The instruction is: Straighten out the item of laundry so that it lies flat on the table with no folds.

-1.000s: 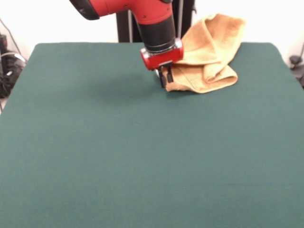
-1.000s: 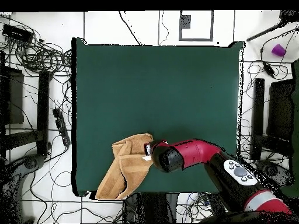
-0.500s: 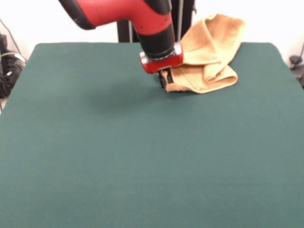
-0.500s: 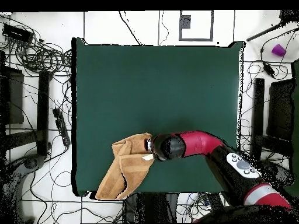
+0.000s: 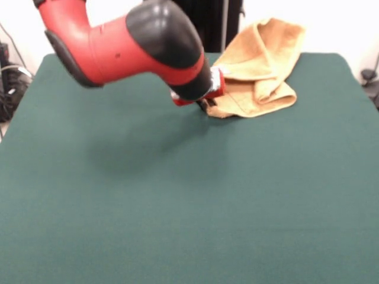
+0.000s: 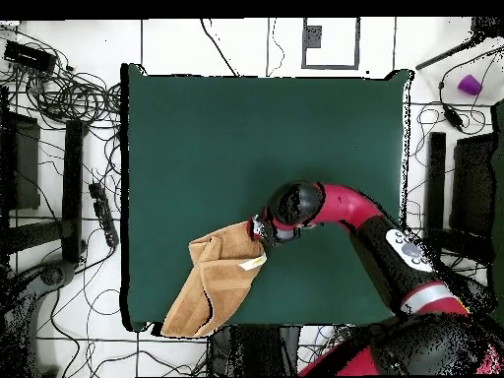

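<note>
Overhead view: cables [image 6: 69, 94] ring the table [image 6: 246, 138].

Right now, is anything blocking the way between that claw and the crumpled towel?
No, nothing visible. The end effector is right at the towel's near corner, and the green table beside them is bare.

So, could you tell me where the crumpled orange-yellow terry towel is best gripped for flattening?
Probably at the orange-yellow terry towel's free corner nearest the table's middle, where the end effector now sits. Come from the open dark green table side: the cloth is bunched and folded toward the table's edge, part hanging over, so pulling that corner inward should spread it.
</note>
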Motion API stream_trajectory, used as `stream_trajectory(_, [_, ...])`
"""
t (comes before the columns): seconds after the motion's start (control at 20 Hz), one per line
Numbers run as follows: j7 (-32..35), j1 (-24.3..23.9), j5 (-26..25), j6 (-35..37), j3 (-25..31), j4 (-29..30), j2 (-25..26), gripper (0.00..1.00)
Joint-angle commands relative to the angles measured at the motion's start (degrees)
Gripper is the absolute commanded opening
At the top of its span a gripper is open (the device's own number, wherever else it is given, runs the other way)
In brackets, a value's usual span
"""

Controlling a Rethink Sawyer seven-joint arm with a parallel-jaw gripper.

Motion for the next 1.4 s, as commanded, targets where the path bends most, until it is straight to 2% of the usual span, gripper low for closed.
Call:
stream_trajectory(0.05, [-20.2, 6.4, -5.0, -3.1, 5.2, -25.3, 12.5, 0.00])
stream_trajectory(0.5, [-14.9, 11.4, -3.8, 11.1, 6.6, -34.3, 11.6, 0.00])
stream_trajectory(0.75, [-9.8, 17.6, -0.8, 32.3, 6.4, -49.5, 15.9, 0.00])
stream_trajectory(0.85, [-7.5, 19.2, 1.0, 37.8, 7.6, -54.5, 18.2, 0.00])
stream_trajectory(1.0, [-6.8, 20.9, 1.0, 46.2, 9.9, -61.1, 21.1, 0.00])
stream_trajectory(1.05, [-4.2, 21.0, 2.7, 49.5, 11.7, -63.3, 22.6, 0.00])
stream_trajectory(1.15, [2.3, 20.5, 7.7, 50.7, 13.7, -63.4, 24.2, 0.00])
stream_trajectory(1.25, [10.5, 19.7, 14.7, 48.8, 16.1, -62.3, 26.3, 0.00])
stream_trajectory(1.4, [13.6, 19.6, 17.3, 48.3, 17.9, -63.2, 28.6, 0.00])
